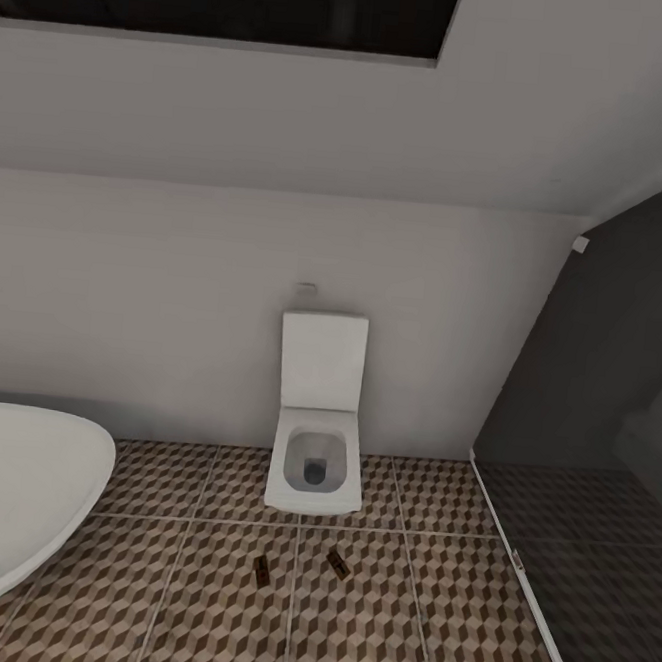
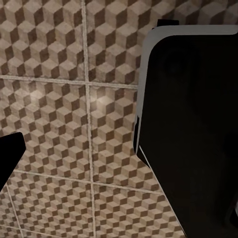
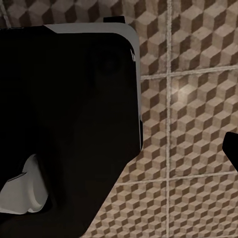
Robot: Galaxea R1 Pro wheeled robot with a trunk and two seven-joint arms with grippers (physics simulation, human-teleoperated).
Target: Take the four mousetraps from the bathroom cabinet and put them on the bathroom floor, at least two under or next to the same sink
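Facing two small tan-brown mousetraps (image 1: 262, 569) on cube-patterned bathroom floor (image 1: 428, 601) before the white square toilet (image 1: 317, 440); my grippers' state I cannot tell. Next: fetch more traps.

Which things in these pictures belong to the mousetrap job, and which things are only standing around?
Belong to the job:
- left mousetrap, lying on the tiles in front of the toilet
- right mousetrap, lying beside it, apart from it
- bathroom floor, cube-pattern tiles

Only standing around:
- toilet, white, lid up, against the wall
- bathtub, white, at the head view's left
- dark glass partition
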